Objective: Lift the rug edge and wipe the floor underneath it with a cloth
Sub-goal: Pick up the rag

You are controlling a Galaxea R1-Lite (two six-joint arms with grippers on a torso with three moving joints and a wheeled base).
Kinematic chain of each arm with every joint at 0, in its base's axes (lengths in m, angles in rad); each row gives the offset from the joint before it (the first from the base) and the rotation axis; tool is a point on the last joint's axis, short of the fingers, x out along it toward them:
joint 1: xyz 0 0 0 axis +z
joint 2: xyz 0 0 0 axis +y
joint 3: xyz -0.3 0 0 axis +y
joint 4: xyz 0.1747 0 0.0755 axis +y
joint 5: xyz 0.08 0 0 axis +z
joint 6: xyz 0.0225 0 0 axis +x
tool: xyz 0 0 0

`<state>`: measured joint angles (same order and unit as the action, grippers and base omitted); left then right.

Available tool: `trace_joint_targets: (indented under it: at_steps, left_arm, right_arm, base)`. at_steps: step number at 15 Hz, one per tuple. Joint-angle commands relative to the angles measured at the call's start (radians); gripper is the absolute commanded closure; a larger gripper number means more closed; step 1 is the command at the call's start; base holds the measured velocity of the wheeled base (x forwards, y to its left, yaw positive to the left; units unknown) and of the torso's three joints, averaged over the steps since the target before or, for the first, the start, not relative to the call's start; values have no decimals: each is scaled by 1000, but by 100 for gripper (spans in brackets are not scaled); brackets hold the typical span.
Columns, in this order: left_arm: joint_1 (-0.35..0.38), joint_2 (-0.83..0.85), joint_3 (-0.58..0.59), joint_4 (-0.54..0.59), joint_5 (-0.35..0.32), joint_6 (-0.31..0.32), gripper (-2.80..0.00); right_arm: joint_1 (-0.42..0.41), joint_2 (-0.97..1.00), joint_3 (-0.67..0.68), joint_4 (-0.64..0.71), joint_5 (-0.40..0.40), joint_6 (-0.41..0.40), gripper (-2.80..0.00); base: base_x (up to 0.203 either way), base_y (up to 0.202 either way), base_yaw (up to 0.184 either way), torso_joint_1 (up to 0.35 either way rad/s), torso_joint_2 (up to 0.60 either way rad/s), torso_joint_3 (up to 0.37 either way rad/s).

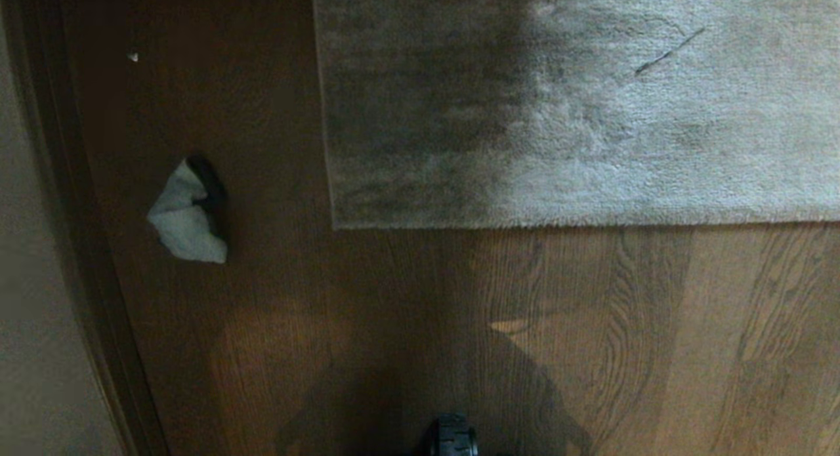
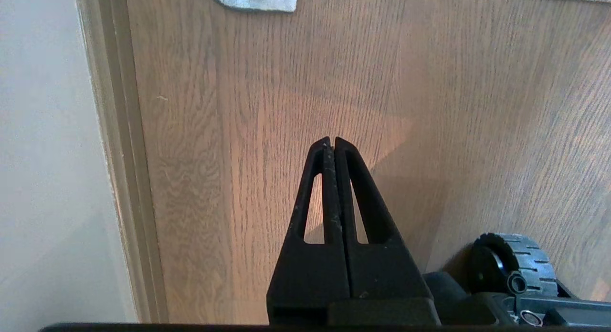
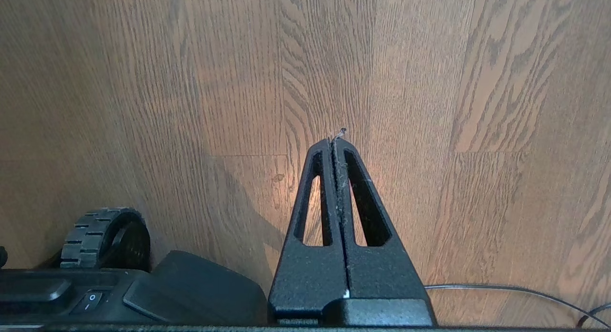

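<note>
A home room: plush rug (image 1: 590, 115) on wood-plank floor (image 1: 590, 344) (skirting board (image 2: 119, 155) alongside).

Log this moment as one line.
stage: before pickup | cloth: on floor, left of rug edge | rug flat | left gripper: shut, empty | right gripper: shut, empty

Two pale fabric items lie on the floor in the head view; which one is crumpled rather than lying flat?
The cloth, the small bunched rag near the baseboard on the left. The rug is far larger and lies flat, its corner square on the floor.
</note>
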<state>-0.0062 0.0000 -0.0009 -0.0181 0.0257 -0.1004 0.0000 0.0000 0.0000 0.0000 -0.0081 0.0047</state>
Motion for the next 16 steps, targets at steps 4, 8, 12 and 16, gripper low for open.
trace_joint_targets:
  at_steps: [4, 8, 12, 16]
  left_arm:
    - [0, 0, -1, 0, 0, -1, 0]
    - [0, 0, -1, 0, 0, 1, 0]
    - [0, 0, 1, 0, 0, 1, 0]
    - [0, 0, 1, 0, 0, 1, 0]
  right_arm:
    - [0, 0, 0, 0, 0, 0, 0]
    - [0, 0, 0, 0, -1, 0, 0]
    - [0, 0, 0, 0, 0, 0, 0]
    - [0, 0, 0, 0, 0, 0, 0]
  base:
    - [0, 0, 0, 0, 0, -9]
    - [0, 0, 0, 0, 0, 0]
    - [0, 0, 0, 0, 0, 0]
    - [0, 0, 0, 0, 0, 0]
